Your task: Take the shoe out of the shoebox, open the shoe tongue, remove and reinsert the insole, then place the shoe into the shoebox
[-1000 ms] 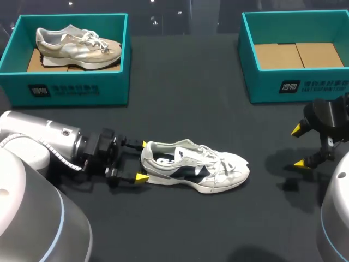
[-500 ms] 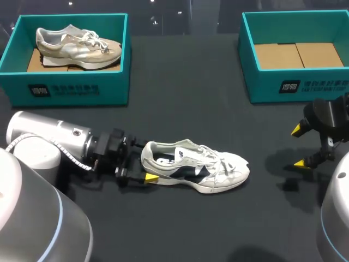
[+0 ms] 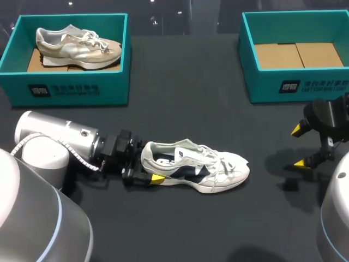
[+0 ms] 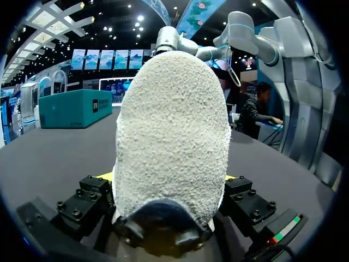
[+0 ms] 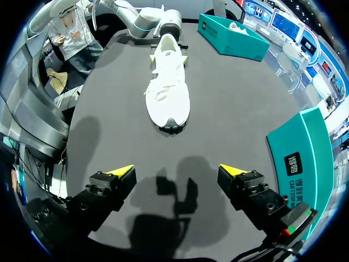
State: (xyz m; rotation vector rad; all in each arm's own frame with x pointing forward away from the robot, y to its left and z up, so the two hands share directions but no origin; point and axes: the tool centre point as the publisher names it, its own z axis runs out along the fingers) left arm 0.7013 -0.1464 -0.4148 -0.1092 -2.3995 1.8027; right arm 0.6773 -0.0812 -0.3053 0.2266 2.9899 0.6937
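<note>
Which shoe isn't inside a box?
The white shoe with dark patches: it lies out on the black table. The beige shoe sits inside its teal box.

Two sneakers in play: a white sneaker [image 3: 196, 169] and a beige sneaker [image 3: 79, 46]. Two teal boxes, the left shoebox [image 3: 71, 87] and the right shoebox [image 3: 294, 84], and that one's floor looks like two cardboard panels [image 3: 275, 55], though the seam is faint. Two arms too, the left arm [image 3: 54, 139] and the right arm [image 3: 334, 218].
</note>
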